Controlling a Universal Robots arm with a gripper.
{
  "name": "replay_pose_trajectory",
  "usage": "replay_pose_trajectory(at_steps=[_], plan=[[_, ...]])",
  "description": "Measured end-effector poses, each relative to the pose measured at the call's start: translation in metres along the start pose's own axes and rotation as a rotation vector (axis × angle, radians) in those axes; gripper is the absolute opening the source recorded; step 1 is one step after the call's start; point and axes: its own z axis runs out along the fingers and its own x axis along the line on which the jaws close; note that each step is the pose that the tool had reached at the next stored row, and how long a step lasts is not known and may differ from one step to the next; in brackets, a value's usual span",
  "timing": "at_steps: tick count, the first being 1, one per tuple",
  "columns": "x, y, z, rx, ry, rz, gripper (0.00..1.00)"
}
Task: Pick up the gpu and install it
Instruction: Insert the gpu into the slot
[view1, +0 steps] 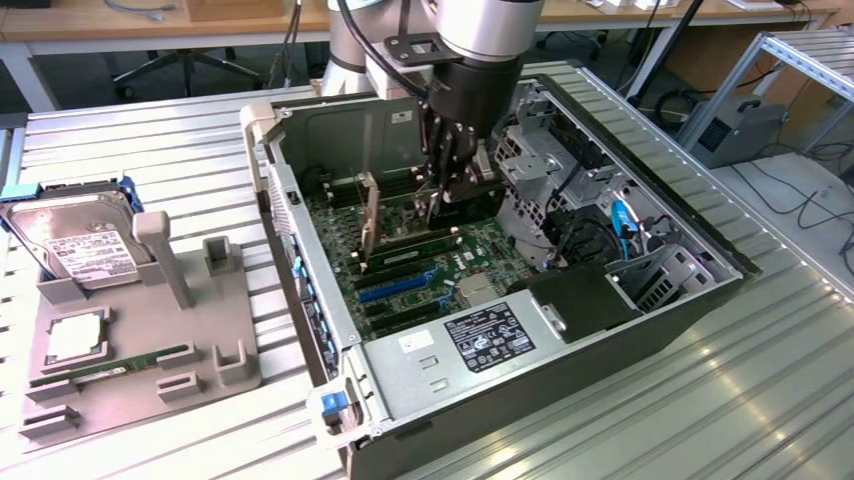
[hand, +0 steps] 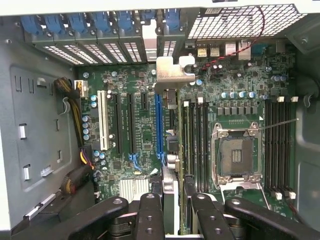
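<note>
Overall, ribbed metal table (view1: 160, 160); wooden desks (view1: 80, 20) behind; gpu (view1: 371, 225) upright inside case (view1: 601, 370).

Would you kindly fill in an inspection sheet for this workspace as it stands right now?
surface: ribbed metal table, carrying the open computer case and a grey fixture tray.
job's things: gpu stands on edge above the motherboard, beside the blue slot; whether it is seated cannot be told.
clutter: hard drive, RAM stick and a square silver chip on the tray.
tool: low inside the case, at the gpu's upper edge; gripping it.
cables: yellow-black bundle and blue cable inside the case; loose leads on the floor.
surroundings: wooden benches, chair base, metal rack.
</note>
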Motion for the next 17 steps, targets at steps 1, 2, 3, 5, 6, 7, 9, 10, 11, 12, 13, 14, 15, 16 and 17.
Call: replay_pose_trajectory(at_steps=[1, 2, 3, 5, 6, 7, 9, 10, 11, 12, 13, 14, 15, 16, 17], plan=[[0.0003, 0.0000, 0.0001, 0.0000, 0.0000, 0.000, 0.27], [0.0006, 0.0000, 0.0002, 0.0000, 0.0000, 0.000, 0.27], [0.0008, 0.0000, 0.0003, -0.0001, 0.0001, 0.000, 0.27], [0.0016, -0.0001, 0.0007, 0.0000, 0.0000, 0.000, 0.27], [0.0020, -0.0001, 0.0008, 0.0000, 0.0001, 0.000, 0.27], [0.0023, -0.0001, 0.0009, -0.0001, 0.0001, 0.000, 0.27], [0.0030, -0.0001, 0.0011, 0.0000, 0.0000, 0.000, 0.27], [0.0034, -0.0001, 0.0013, 0.0000, 0.0000, 0.000, 0.27], [0.0038, -0.0001, 0.0013, -0.0001, 0.0001, 0.000, 0.27], [0.0041, -0.0001, 0.0015, 0.0000, 0.0000, 0.000, 0.27], [0.0044, -0.0001, 0.0017, 0.0000, 0.0000, 0.000, 0.27], [0.0048, -0.0001, 0.0018, 0.0000, 0.0000, 0.000, 0.27], [0.0051, -0.0001, 0.0019, 0.0000, 0.0000, 0.000, 0.27], [0.0056, -0.0001, 0.0022, 0.0000, 0.0000, 0.000, 0.27], [0.0059, -0.0002, 0.0023, 0.0000, 0.0000, 0.000, 0.27]])
